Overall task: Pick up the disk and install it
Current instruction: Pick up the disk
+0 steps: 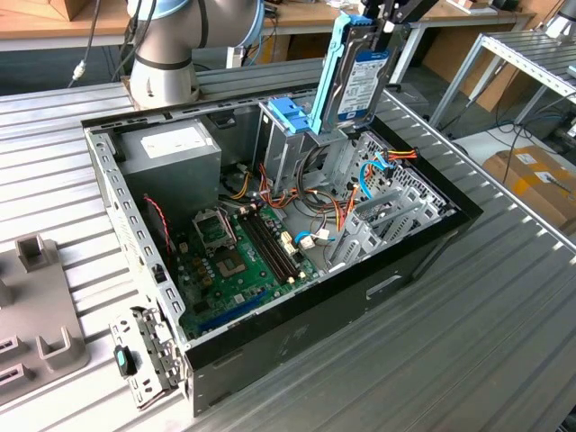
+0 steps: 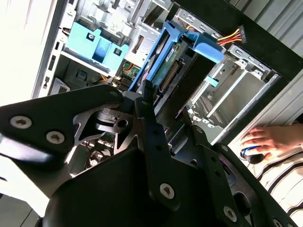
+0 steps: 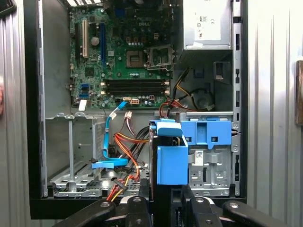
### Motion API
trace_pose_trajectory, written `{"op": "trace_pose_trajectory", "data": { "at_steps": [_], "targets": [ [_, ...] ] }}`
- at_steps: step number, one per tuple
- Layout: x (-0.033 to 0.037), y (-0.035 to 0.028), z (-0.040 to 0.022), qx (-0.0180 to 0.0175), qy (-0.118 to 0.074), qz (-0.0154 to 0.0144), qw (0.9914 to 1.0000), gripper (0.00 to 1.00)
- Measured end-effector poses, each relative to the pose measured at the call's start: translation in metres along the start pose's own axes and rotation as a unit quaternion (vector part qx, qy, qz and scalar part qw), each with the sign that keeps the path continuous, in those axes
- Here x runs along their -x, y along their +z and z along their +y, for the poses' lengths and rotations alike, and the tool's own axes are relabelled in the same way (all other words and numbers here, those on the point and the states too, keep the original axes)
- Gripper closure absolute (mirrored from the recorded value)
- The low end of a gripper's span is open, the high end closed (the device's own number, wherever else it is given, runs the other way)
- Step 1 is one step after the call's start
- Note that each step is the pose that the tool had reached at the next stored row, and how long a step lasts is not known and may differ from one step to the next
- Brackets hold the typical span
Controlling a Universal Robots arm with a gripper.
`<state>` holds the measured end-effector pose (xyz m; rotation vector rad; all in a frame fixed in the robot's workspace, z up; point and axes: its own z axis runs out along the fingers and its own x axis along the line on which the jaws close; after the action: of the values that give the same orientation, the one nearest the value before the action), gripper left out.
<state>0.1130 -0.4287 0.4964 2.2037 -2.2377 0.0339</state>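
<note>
One open computer case (image 1: 297, 315) lies nearest, motherboard (image 1: 234, 252) bared; behind it a blue latch (image 1: 290, 117) tops the drive cage (image 1: 277, 162); just above, the disk (image 1: 360, 76) hangs upright, gripper (image 1: 385, 25) fingers clamped on its upper end; farthest back stands the arm's base (image 1: 166, 54).

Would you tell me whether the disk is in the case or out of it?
Out: the disk stands on edge in the gripper, held over the open case.
</note>
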Motion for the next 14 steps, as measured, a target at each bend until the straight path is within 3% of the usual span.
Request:
{"op": "trace_pose_trajectory", "data": {
  "at_steps": [14],
  "targets": [
    [-0.0117,0.0002,-0.0043,0.0000,0.000,0.0000,1.00000,0.65]
  ]
}}
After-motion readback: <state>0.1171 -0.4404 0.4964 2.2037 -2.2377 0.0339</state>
